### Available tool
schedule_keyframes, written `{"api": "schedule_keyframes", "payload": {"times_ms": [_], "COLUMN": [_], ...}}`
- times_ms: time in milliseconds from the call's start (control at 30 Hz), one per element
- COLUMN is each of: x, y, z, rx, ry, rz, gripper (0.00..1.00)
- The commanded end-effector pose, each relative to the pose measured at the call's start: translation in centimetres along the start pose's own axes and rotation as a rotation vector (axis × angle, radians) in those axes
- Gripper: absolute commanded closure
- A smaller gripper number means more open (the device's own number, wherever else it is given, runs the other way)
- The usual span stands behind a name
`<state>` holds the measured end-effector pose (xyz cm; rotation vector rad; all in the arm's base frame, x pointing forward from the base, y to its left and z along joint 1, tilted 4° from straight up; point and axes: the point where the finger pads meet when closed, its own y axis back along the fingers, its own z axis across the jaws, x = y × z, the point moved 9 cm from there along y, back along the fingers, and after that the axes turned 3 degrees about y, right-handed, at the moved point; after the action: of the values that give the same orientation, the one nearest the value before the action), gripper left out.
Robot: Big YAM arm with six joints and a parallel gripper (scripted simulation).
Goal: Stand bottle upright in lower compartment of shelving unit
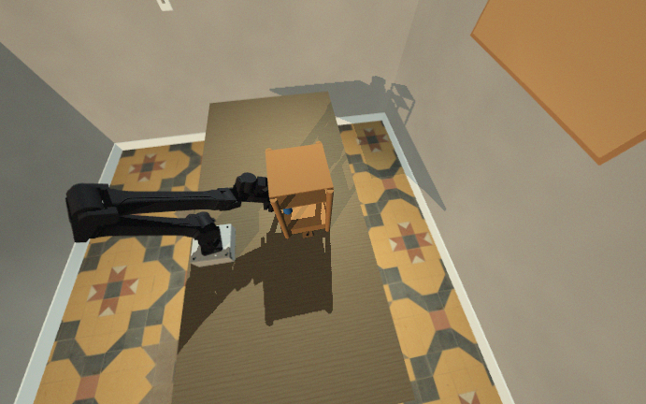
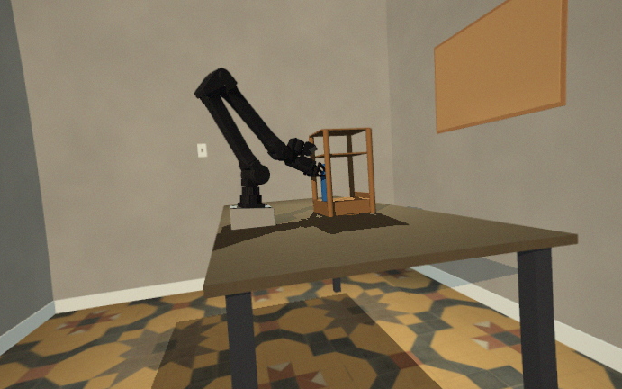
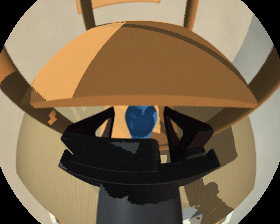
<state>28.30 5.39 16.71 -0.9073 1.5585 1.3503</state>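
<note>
The blue bottle [image 1: 287, 211] [image 2: 323, 188] [image 3: 142, 122] stands upright, or nearly so, in the lower compartment of the orange-brown shelving unit [image 1: 298, 173] [image 2: 371, 169], near the robot's side. Its lower end is hidden behind the lip [image 2: 321, 208] and a post, so I cannot tell if the whole base rests on the floor. My gripper [image 2: 322, 169] [image 3: 139, 110] is open around the bottle's upper part, below the middle shelf. In the wrist view gaps show between the bottle and both fingers.
The middle shelf [image 3: 156, 70] lies just above and ahead of my fingers. The unit's posts [image 2: 329, 174] stand at its corners, close beside the gripper. The unit stands on the long table [image 1: 284, 352] [image 2: 400, 247]. An orange board [image 2: 501, 72] hangs on the right wall.
</note>
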Motion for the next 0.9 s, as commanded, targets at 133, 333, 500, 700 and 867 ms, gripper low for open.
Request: {"api": "schedule_keyframes", "payload": {"times_ms": [133, 333, 500, 700, 867], "x": [-1.44, -1.42, -1.41, -1.4, -1.18], "y": [-0.4, -0.42, -0.42, -0.41, -0.16], "z": [0.61, 0.61, 0.61, 0.61, 0.58], "rx": [-0.01, -0.01, -0.01, -0.01, -0.011], "ry": [-0.006, -0.005, -0.005, -0.005, -0.005], "rz": [-0.037, -0.036, -0.036, -0.036, -0.034], "gripper": [0.23, 0.23, 0.23, 0.23, 0.23]}}
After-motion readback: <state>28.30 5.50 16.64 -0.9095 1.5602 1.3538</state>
